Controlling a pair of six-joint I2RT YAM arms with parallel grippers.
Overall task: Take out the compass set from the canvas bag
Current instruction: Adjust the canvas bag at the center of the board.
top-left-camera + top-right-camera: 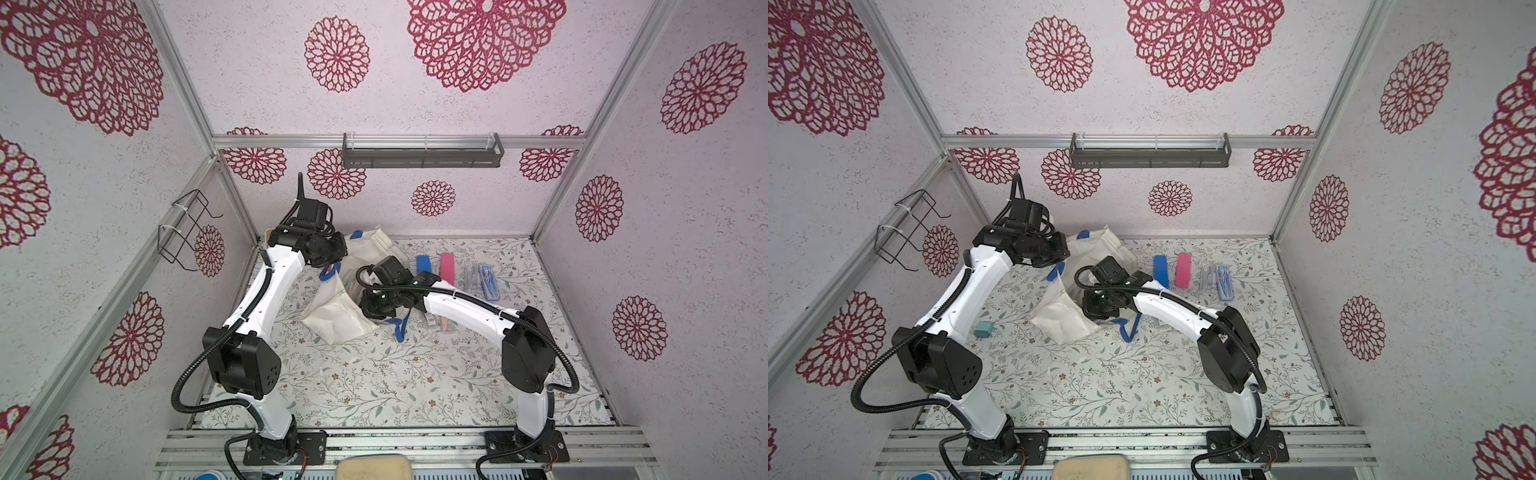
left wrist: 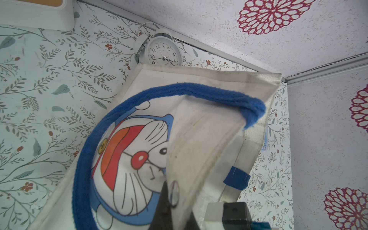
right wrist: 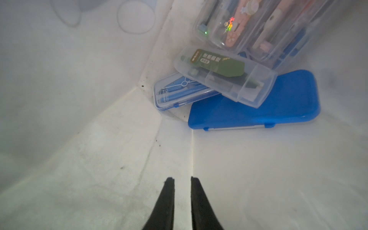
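The off-white canvas bag (image 1: pixel 338 318) lies on its side left of the table's middle, its cartoon print (image 2: pixel 127 151) and blue strap handle (image 2: pixel 199 91) filling the left wrist view. My left gripper (image 2: pixel 175 199) is shut on a fold of the bag's rim, holding the mouth up. My right gripper (image 3: pixel 182 179) is inside the bag, jaws a narrow gap apart with nothing between them, over the cloth floor (image 3: pixel 99 159). Ahead of it lie a clear compass set with blue tools (image 3: pixel 179 91), a green-labelled clear case (image 3: pixel 225 76), a solid blue case (image 3: pixel 254 105) and clear cases above them (image 3: pixel 249 25).
On the table right of the bag lie a blue case (image 1: pixel 423 266), a pink case (image 1: pixel 447 266) and two clear cases (image 1: pixel 478 278). An alarm clock (image 2: pixel 164 52) stands behind the bag. A teal plug (image 1: pixel 984 330) lies by the left arm. A wire rack (image 1: pixel 187 232) hangs on the left wall.
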